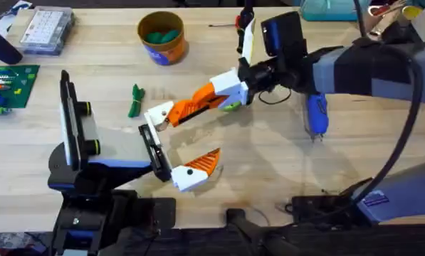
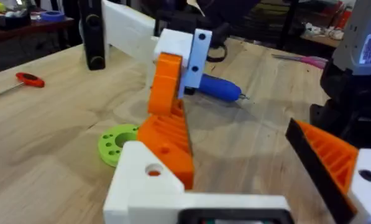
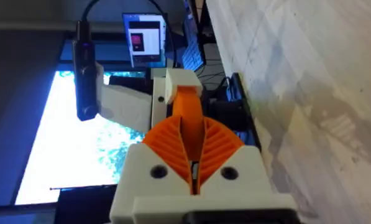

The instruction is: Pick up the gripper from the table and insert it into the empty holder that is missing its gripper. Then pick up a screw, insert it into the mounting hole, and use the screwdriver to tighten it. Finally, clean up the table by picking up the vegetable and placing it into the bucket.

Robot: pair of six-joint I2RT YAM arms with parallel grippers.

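Note:
My right gripper (image 1: 213, 96) reaches in from the right and is shut on the gripper (image 1: 187, 108), an orange ribbed finger. In the right wrist view my two orange pads (image 3: 194, 149) clamp its orange body (image 3: 186, 106). The finger's far end meets the empty holder (image 1: 159, 114), the bare white block on my left arm, whose mounting hole (image 2: 153, 170) faces up. My left gripper (image 1: 180, 141) stands open, its one orange finger (image 1: 200, 165) well apart from the holder. The dark green vegetable (image 1: 135, 101) lies on the table left of the holder. The bucket (image 1: 161, 37) stands at the back.
A blue screwdriver (image 1: 316, 114) lies right of the right gripper. A lime-green ring (image 2: 118, 142) sits under the held finger. A red-handled tool (image 2: 28, 79) lies at the back, and a clear parts box (image 1: 47, 28) and a green board (image 1: 9, 85) lie at the far left.

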